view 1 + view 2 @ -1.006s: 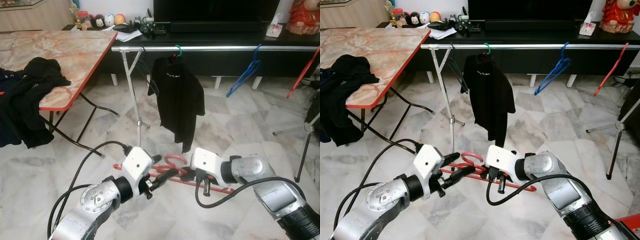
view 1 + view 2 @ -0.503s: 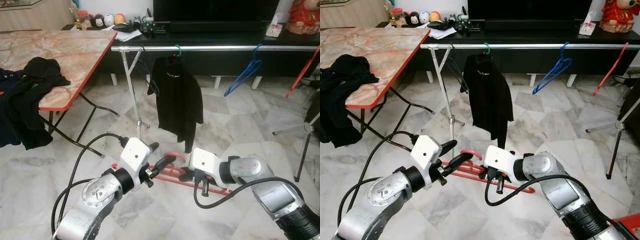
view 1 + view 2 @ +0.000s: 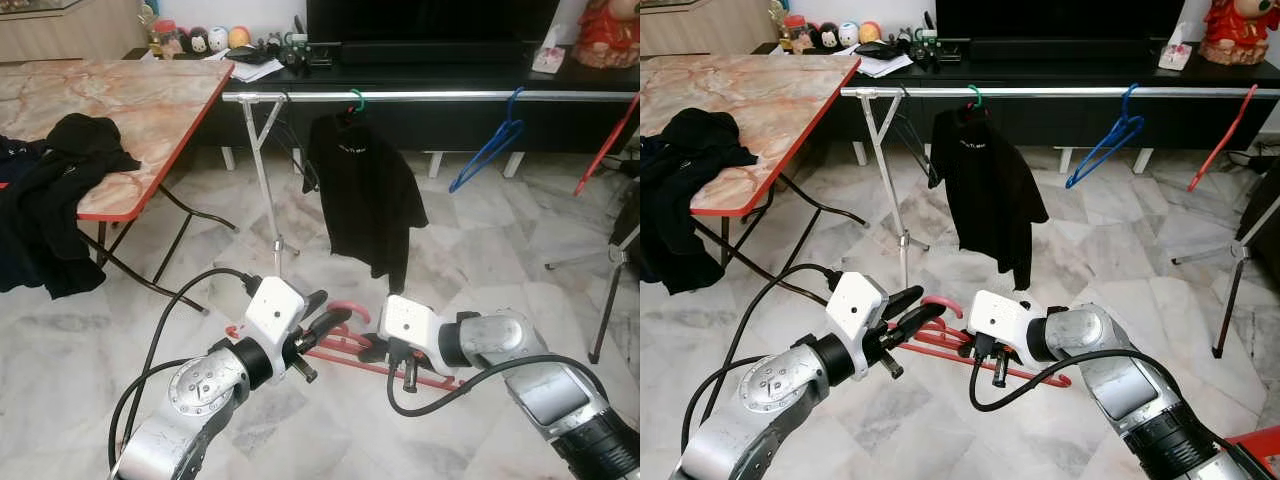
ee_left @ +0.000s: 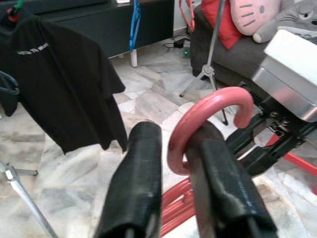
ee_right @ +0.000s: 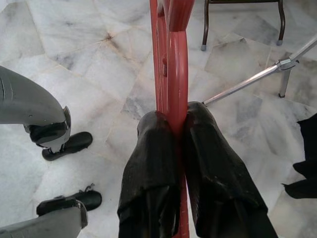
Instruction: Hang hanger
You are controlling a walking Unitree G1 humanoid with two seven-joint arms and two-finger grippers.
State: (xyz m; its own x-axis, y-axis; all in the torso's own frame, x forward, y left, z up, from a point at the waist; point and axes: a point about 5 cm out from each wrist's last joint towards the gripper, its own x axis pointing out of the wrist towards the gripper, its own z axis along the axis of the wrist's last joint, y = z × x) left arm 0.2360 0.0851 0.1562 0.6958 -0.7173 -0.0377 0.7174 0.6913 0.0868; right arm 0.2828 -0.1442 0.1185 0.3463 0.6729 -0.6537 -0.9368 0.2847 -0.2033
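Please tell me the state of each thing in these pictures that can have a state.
Red plastic hanger: held off the floor, unhung.
Right gripper: shut on hanger's bar.
Left gripper: open around the pink hook.
Black T-shirt: hanging on the silver rail.
Blue hanger: hanging, empty.

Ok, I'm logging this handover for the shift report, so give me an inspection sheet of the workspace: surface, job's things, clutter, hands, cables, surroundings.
Surface: marble floor, pale tiles.
Job's things: red hanger held level between both hands; silver rail ahead carries a black T-shirt on a green hook, a blue hanger and a second red one.
Clutter: black clothes heaped on the marble-top table.
Hands: left hand open, fingers either side of the hanger's pink hook; right hand shut on the hanger's bar.
Cables: black cable looping from the left wrist, another under the right.
Surroundings: black TV bench with small figurines.
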